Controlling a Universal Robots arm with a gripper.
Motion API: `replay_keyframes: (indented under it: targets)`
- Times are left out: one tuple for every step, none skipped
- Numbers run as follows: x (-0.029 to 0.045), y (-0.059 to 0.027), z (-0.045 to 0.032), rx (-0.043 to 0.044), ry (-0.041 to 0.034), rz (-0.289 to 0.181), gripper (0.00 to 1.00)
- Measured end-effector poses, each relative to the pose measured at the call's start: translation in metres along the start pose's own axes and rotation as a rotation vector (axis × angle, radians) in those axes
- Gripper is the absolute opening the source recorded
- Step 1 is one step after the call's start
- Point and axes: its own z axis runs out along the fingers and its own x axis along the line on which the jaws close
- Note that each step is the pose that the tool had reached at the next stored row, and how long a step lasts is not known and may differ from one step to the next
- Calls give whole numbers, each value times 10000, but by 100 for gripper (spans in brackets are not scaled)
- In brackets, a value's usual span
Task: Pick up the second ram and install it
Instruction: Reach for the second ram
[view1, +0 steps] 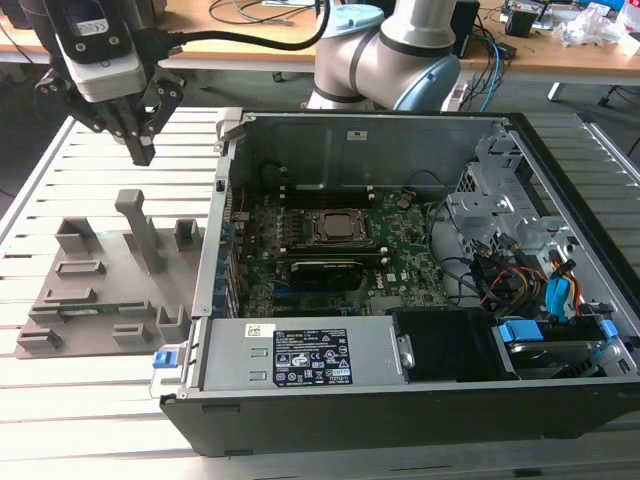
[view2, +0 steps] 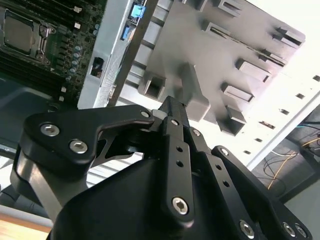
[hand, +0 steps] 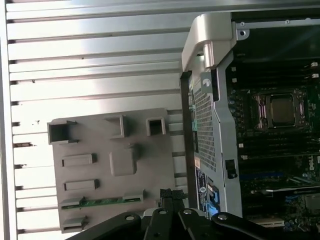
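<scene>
Second ram: a thin, long green circuit-board stick (view1: 98, 310) (hand: 102, 201), lying in a slot of the holder plate, outside the computer, untouched.
Holder plate: a flat grey plastic fixture (view1: 110, 255) (hand: 95, 145) (view2: 210, 55) with raised blocks and sockets; the stick sits along its near edge in the exterior view, its ends between small grey blocks.
Post: a tall grey upright block (view1: 140, 225) (view2: 192, 92) standing mid-plate, apart from the stick.
Gripper: black two-finger gripper (view1: 143, 150) (view2: 172, 105) (hand: 167, 194), fingers pressed together with nothing between them; it hangs in the air above the plate, clear of the stick and the post.
Arm: silver and light-blue robot arm (view1: 400, 50) behind the case.
Case: an open black and grey metal desktop computer case (view1: 400, 130), just beside the plate on the exterior view's right.
Board: green motherboard (view1: 400, 250) on the case floor, with a square metal-framed processor socket (view1: 343, 228) (hand: 282, 110) (view2: 20, 32) and a wider black rectangular card (view1: 325, 272) just in front of it.
Table: slatted aluminium table (view1: 100, 400) (hand: 90, 50) under the plate and the case.
</scene>
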Motion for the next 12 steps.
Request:
replay_keyframes:
  targets:
    - [40, -3, -1, 1, 0, -1, 11]
    - [77, -6, -2, 1, 0, 0, 11]
    - [102, -8, -3, 1, 0, 0, 11]
    - [123, -9, -3, 0, 0, 1, 11]
    - [171, -13, -4, 0, -1, 1, 11]
    - [203, -15, -4, 0, -1, 0, 11]
    - [228, -17, -4, 0, -1, 0, 11]
    - [251, -19, -5, 1, 0, 0, 11]
    - [284, -21, -5, 0, 0, 0, 11]
    - [331, -25, -6, 1, 0, 1, 11]
    - [367, -27, -6, 0, -1, 1, 11]
    - [415, -31, -7, 0, 0, 1, 11]
